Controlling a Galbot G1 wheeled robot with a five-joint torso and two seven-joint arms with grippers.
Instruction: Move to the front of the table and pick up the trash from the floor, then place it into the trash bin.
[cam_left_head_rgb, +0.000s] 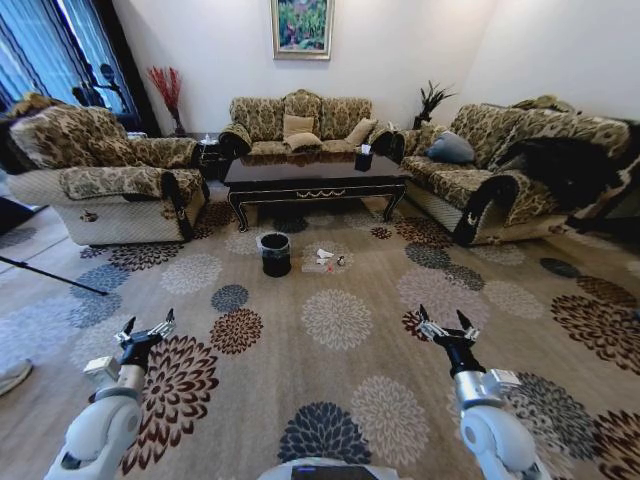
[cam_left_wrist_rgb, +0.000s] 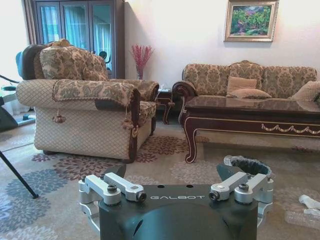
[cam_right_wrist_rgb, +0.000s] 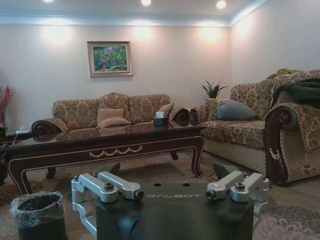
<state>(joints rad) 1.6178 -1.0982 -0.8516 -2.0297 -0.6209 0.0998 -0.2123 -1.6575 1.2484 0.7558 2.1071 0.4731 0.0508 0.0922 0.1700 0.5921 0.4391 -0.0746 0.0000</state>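
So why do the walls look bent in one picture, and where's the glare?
Head view: wide lens bows the room's edges, sofas curving outward. Left wrist view: the glossy table mirrors pale light. Right wrist view: ceiling spotlights leave bright patches on the wall, and the table top shines.

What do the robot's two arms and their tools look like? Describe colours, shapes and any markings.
Both arms have rounded, glossy white shells ending in a black wrist section. The left tool and right tool each carry two slim black fingertips on silver bases. In the wrist views, each tool body is matt black, marked GALBOT in pale letters, with silver metal linkage bars fastened by dark bolts on either side.
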